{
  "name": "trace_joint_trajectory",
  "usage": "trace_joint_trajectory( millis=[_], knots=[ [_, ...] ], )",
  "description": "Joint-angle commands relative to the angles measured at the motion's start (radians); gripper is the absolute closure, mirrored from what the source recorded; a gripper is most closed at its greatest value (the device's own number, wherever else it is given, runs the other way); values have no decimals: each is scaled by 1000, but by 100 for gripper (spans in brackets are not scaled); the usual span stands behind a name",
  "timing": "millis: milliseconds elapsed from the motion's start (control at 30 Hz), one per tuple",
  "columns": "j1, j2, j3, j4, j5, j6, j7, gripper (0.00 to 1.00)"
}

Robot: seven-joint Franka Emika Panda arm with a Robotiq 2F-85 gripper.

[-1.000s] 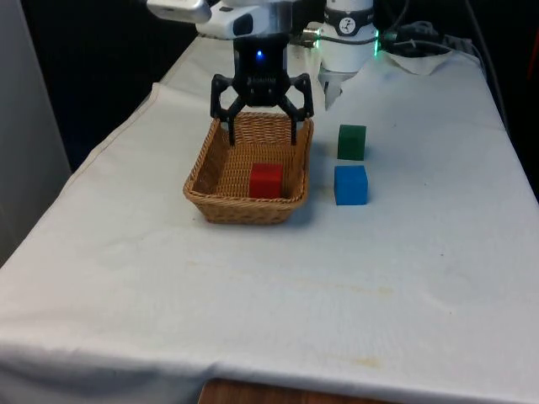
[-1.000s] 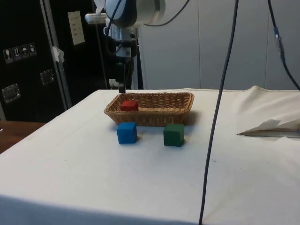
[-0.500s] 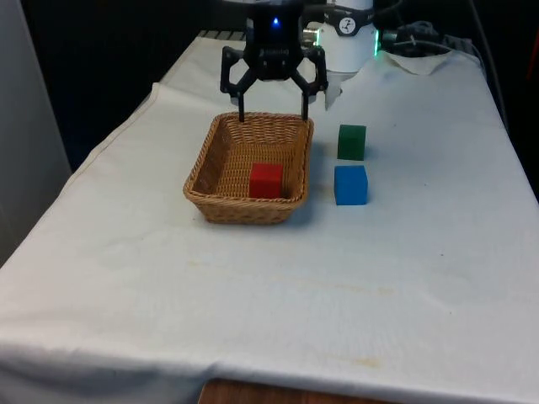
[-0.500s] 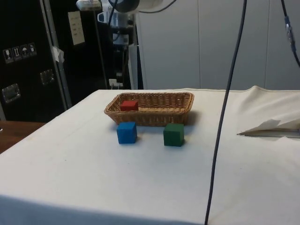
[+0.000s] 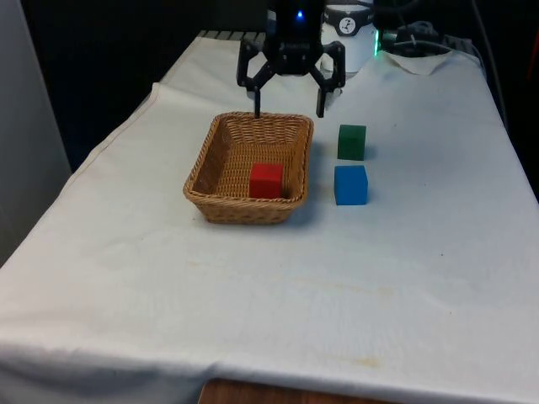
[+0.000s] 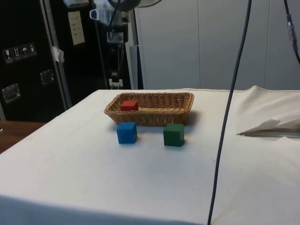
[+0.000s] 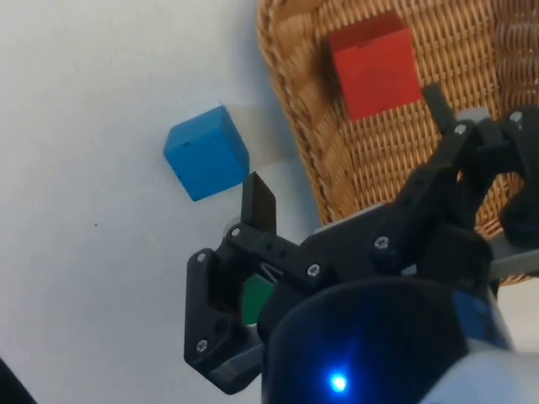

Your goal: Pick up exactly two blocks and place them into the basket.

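Altogether three blocks are on the table, one of each colour, along with one wicker basket (image 5: 221,167). In the front view the basket sits left of centre in the frame, and the single red block (image 5: 265,180) lies inside it, toward the basket's near end. The side view puts that red block (image 6: 129,105) at the basket's (image 6: 154,115) left end in the frame.

Two blocks remain outside on the white cloth (image 5: 278,286). The green block (image 5: 352,141) stands just right of the basket's far corner in the front view, and the blue block (image 5: 350,185) sits directly below it in the frame, close to it but not touching. From the side they form a row in front of the basket, blue block (image 6: 126,132) on the left and green block (image 6: 174,134) on the right.

One black gripper (image 5: 289,112) hangs at the upper centre of the front view, above the basket's far rim, its two fingers spread wide apart and holding nothing. In the wrist view the gripper (image 7: 345,172) straddles the basket wall (image 7: 290,126), with the blue block (image 7: 205,152) outside and the red block (image 7: 374,64) inside.
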Motion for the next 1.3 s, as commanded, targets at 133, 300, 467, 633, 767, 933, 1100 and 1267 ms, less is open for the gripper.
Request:
trace_joint_trajectory(
  millis=[133,300,467,633,767,933,1100,1267],
  knots=[
    [13,8,9,8,-52,-7,57,0],
    [11,7,23,11,-96,-14,108,0],
    [11,6,28,14,-103,-29,137,0],
    [11,6,32,18,-101,-49,160,0],
    [11,6,37,23,-100,-73,187,0],
    [10,7,42,26,-98,-95,216,0],
    [10,8,47,31,-97,-119,246,0],
    [9,8,52,35,-96,-141,275,0]
  ],
)
